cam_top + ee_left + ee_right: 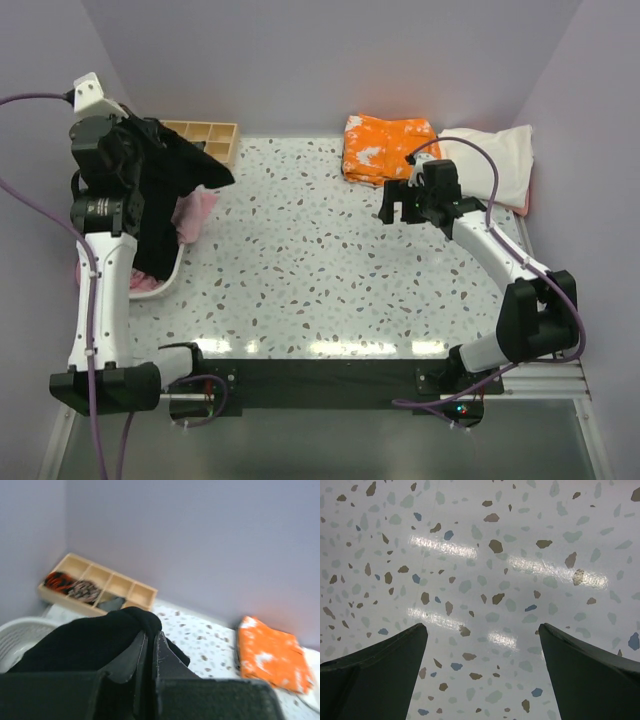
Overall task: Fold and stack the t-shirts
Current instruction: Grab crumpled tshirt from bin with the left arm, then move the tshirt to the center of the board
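T-shirt [160,200], black, seemingly pinched in raised left pincer [151,647]; right pincer [482,626] splayed.

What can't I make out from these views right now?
Top view: left arm and hanging black t-shirt cover most of the white basket; beyond the pink t-shirt, its contents are hidden.
Left wrist view: the black t-shirt is blurred, partly behind the left claw, cut by the bottom edge.
Wooden tray contents: too small to identify.
Right wrist view: only table shows inside the open right claw.
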Robot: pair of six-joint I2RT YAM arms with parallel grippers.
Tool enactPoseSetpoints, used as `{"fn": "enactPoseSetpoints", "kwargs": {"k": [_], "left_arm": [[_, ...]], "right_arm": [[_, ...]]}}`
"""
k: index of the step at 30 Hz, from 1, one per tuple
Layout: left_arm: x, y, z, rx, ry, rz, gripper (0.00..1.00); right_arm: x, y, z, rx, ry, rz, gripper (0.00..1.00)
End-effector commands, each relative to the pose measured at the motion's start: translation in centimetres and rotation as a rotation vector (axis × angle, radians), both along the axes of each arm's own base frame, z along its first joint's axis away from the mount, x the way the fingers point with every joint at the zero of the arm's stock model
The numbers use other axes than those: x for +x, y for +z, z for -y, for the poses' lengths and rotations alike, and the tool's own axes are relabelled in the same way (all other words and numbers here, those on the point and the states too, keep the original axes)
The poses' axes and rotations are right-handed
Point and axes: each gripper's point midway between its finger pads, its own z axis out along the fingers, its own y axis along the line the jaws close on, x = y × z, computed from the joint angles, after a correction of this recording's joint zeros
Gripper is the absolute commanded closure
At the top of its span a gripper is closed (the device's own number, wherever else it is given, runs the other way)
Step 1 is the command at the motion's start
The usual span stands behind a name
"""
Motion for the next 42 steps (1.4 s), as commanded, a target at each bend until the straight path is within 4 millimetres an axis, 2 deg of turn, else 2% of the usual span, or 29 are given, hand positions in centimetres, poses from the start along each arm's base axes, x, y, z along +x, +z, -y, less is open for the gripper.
{"fn": "enactPoseSetpoints", "kwargs": {"k": [1,2,4,5,7,8,12,13,17,18,19,20,21,22,23,24,25,26,27,31,34,35,36,37,38,39,40,41,42], "left_arm": [[-1.0,4.3,8.8,0.016,-0.494,0.122,1.00],[-2.1,4.8,13.0,0.004,-0.667,0.146,1.00],[-3.0,5.4,17.2,0.022,-0.790,0.169,1.00],[-4.4,5.2,21.0,0.027,-0.914,0.172,1.00],[-5.4,4.0,24.8,0.023,-1.038,0.139,1.00],[-6.6,3.2,27.3,0.033,-1.105,0.119,1.00],[-9.6,-2.2,33.0,0.008,-1.263,0.036,1.00],[-11.2,-3.4,35.2,0.018,-1.325,0.017,1.00],[-13.2,-10.6,39.1,0.021,-1.380,-0.132,1.00],[-13.7,-12.5,40.4,0.012,-1.415,-0.174,1.00],[-15.9,-13.6,42.3,0.003,-1.493,-0.200,1.00],[-16.6,-14.1,43.6,0.006,-1.523,-0.201,1.00],[-17.1,-16.5,45.4,0.027,-1.550,-0.262,1.00],[-19.1,-17.3,47.4,0.076,-1.606,-0.271,1.00],[-19.7,-16.5,48.9,0.103,-1.638,-0.266,1.00],[-20.1,-19.0,50.3,0.150,-1.655,-0.330,1.00],[-21.1,-19.8,51.4,0.212,-1.671,-0.340,1.00],[-21.3,-19.6,52.3,0.224,-1.680,-0.346,1.00],[-21.5,-20.9,53.0,0.234,-1.688,-0.369,1.00],[-23.3,-21.6,54.3,0.196,-1.789,-0.333,0.98],[-21.3,-23.0,53.7,0.227,-1.660,-0.356,0.86],[-20.5,-22.5,53.1,0.235,-1.598,-0.340,0.83],[-18.0,-22.5,51.8,0.255,-1.453,-0.333,0.77],[-17.1,-23.8,50.2,0.269,-1.375,-0.351,0.73],[-15.8,-22.2,48.4,0.253,-1.290,-0.313,0.69],[-12.5,-22.1,45.6,0.227,-1.140,-0.315,0.63],[-11.4,-23.8,43.1,0.218,-1.075,-0.346,0.62],[-10.1,-22.6,40.8,0.177,-1.009,-0.329,0.59],[-7.0,-22.9,37.1,0.122,-0.881,-0.343,0.55]], "right_arm": [[0.0,1.4,0.0,0.022,-0.026,0.034,0.01],[0.1,1.8,-0.1,0.034,-0.030,0.045,0.01],[0.1,2.3,-0.3,0.061,-0.038,0.052,0.01],[0.1,3.1,-0.3,0.071,-0.042,0.072,0.01],[0.2,4.1,-0.5,0.093,-0.054,0.093,0.01],[-0.1,5.1,-0.4,0.102,-0.059,0.110,0.01],[-1.0,8.0,0.2,0.114,-0.087,0.173,0.01],[-1.1,8.4,1.1,0.096,-0.122,0.194,0.01],[-2.7,10.7,4.0,0.033,-0.242,0.248,0.01],[-3.3,11.8,4.5,0.032,-0.263,0.282,0.01],[-3.6,12.2,4.9,0.028,-0.280,0.292,0.01],[-3.9,12.6,5.6,0.014,-0.309,0.305,0.01],[-4.3,13.2,6.0,0.017,-0.323,0.323,0.01],[-4.5,13.5,6.3,0.013,-0.335,0.335,0.01],[-4.6,13.6,6.5,0.009,-0.346,0.341,0.01],[-4.7,13.6,7.0,-0.005,-0.366,0.344,0.01],[-4.8,13.8,7.3,-0.014,-0.381,0.350,0.01],[-4.9,13.5,7.6,-0.031,-0.391,0.338,0.01],[-5.0,13.4,8.1,-0.051,-0.412,0.333,0.01],[-4.7,11.9,9.1,-0.118,-0.446,0.286,0.01],[-4.3,10.9,9.1,-0.137,-0.450,0.254,0.01],[-4.3,10.8,9.0,-0.137,-0.446,0.249,0.01],[-4.2,10.5,8.9,-0.133,-0.443,0.240,0.01],[-4.1,10.3,8.2,-0.114,-0.415,0.231,0.01],[-3.9,9.7,7.8,-0.107,-0.394,0.216,0.01],[-3.9,9.4,7.1,-0.087,-0.369,0.205,0.01],[-3.8,9.2,6.1,-0.050,-0.324,0.192,0.01],[-3.7,8.4,5.4,-0.031,-0.303,0.168,0.01],[-3.7,8.1,4.9,-0.007,-0.294,0.158,0.01]]}}
